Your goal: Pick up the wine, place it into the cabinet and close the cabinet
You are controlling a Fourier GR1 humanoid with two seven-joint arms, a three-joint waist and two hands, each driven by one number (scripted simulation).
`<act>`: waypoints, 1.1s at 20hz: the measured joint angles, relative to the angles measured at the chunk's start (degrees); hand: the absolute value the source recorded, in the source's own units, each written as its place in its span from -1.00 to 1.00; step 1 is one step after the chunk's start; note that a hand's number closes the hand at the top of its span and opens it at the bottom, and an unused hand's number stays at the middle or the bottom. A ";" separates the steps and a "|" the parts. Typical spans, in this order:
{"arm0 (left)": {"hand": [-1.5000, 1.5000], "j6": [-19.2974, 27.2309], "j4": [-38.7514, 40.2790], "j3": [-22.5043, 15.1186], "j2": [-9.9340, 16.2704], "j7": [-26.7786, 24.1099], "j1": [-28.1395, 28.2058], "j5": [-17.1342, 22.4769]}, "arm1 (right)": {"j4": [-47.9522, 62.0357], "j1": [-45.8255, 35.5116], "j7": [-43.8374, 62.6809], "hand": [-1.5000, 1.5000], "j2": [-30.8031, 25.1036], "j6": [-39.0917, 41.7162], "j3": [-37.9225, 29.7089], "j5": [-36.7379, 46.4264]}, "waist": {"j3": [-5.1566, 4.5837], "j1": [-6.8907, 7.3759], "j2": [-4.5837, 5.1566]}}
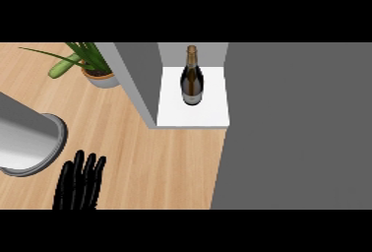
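The wine bottle (192, 81), dark glass with a gold-foil neck, stands upright on the white shelf (207, 115) inside the cabinet. The cabinet's grey left wall (138, 78) rises beside it. A large flat grey panel (294, 128), apparently the cabinet door, fills the right side of the view from the shelf's right edge down to the lower edge. My left hand (80, 182) shows at the lower left over the wooden counter, fingers straight and pointing up, holding nothing and well apart from the bottle. My right hand does not show.
A potted green plant (91, 64) stands at the back left, close to the cabinet's left wall. A big grey cylinder (25, 140) comes in from the left edge just above my left hand. Bare wooden counter (160, 162) lies in front of the shelf.
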 measured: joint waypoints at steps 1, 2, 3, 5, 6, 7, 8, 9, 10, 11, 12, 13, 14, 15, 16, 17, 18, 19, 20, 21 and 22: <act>-1.00 -0.46 -1.00 0.47 0.85 -0.47 1.25 0.12 | 0.02 0.82 0.34 1.00 0.43 0.06 1.45 -0.10 | 0.00 0.08 -0.02; -1.00 -0.93 -2.00 1.73 1.68 -0.42 1.83 0.73 | -0.04 1.33 0.96 1.00 0.66 -0.06 2.21 -0.28 | 0.00 0.08 -0.03; -1.00 -1.92 -2.62 2.69 2.66 -0.96 3.01 1.27 | -0.08 1.87 1.61 1.00 1.29 -0.45 3.81 -0.37 | -0.01 0.15 -0.05; -1.00 -3.06 -3.44 4.76 3.49 -1.29 4.11 2.40 | -0.16 3.27 2.08 1.00 1.73 -0.11 6.52 -0.59 | -0.01 0.08 -0.06; -1.00 -3.93 -3.30 5.74 3.69 -1.87 4.83 3.00 | -0.10 3.36 2.11 1.00 1.99 0.19 8.30 -0.59 | -0.01 0.13 -0.05; -1.00 -4.61 -3.60 7.06 4.40 -1.79 5.30 3.77 | -0.14 3.36 2.19 1.00 1.90 0.73 9.99 -0.57 | -0.02 0.12 -0.07; -1.00 -5.47 -4.11 8.40 5.19 -1.70 5.92 4.66 | -0.05 3.00 2.08 1.00 2.11 1.06 11.87 -0.44 | -0.03 0.20 -0.08; -1.00 -6.25 -4.69 9.86 5.83 -1.83 6.78 5.58 | -0.07 3.00 2.22 1.00 2.01 1.46 13.40 -0.39 | -0.03 0.26 -0.09; -1.00 -7.79 -4.48 11.70 6.57 -2.18 7.68 6.89 | -0.16 3.03 2.36 1.00 1.96 1.65 14.75 -0.34 | -0.05 0.28 -0.11; -1.00 -8.50 -5.06 12.74 7.32 -2.10 8.63 7.57 | -0.26 2.86 3.15 1.00 2.42 1.11 17.02 -0.17 | -0.05 0.30 -0.15; -1.00 -9.37 -5.11 14.28 7.88 -2.02 9.08 8.52 | -0.42 2.55 4.05 1.00 2.70 0.65 18.79 -0.05 | -0.07 0.26 -0.16; -1.00 -10.32 -5.20 15.57 8.26 -2.08 9.69 9.23 | -0.31 2.83 3.63 1.00 2.84 0.62 20.14 0.18 | -0.06 0.23 -0.16; -1.00 -11.37 -4.38 16.88 8.54 -2.21 9.93 9.91 | -0.23 2.85 3.59 1.00 3.12 -0.23 21.70 0.51 | -0.07 0.13 -0.17; -1.00 -12.47 -4.25 18.27 9.14 -2.35 10.78 10.66 | -0.16 3.16 3.22 1.00 3.36 -1.04 23.15 1.17 | -0.07 0.12 -0.21; -1.00 -12.48 -4.74 18.72 9.35 -2.16 11.33 10.69 | -0.17 3.06 3.13 1.00 3.56 -2.24 25.01 2.32 | -0.07 0.08 -0.23; -1.00 -13.65 -4.31 19.78 9.81 -2.51 12.08 11.10 | -0.25 2.27 3.54 1.00 3.65 -3.42 26.39 3.31 | -0.08 0.15 -0.25; -1.00 -14.53 -4.63 21.03 10.54 -2.44 13.09 11.67 | -0.42 2.10 3.66 1.00 3.72 -4.50 27.80 4.37 | -0.09 0.20 -0.26; -1.00 -15.31 -4.39 22.14 10.85 -2.22 13.20 12.26 | -0.71 1.95 3.39 1.00 3.69 -5.73 29.56 5.99 | -0.08 0.12 -0.26; -1.00 -16.33 -4.34 23.33 11.35 -2.02 13.64 13.03 | -0.92 1.54 3.38 1.00 3.51 -7.42 31.41 7.73 | -0.10 0.13 -0.29; -1.00 -17.41 -4.02 24.15 11.73 -2.00 14.15 13.48 | -1.20 1.52 3.68 1.00 3.03 -8.99 32.04 8.91 | -0.12 0.11 -0.33; -1.00 -18.44 -3.74 25.42 12.15 -1.75 14.28 14.29 | -1.40 1.33 3.63 1.00 2.37 -10.31 32.31 9.78 | -0.12 0.12 -0.32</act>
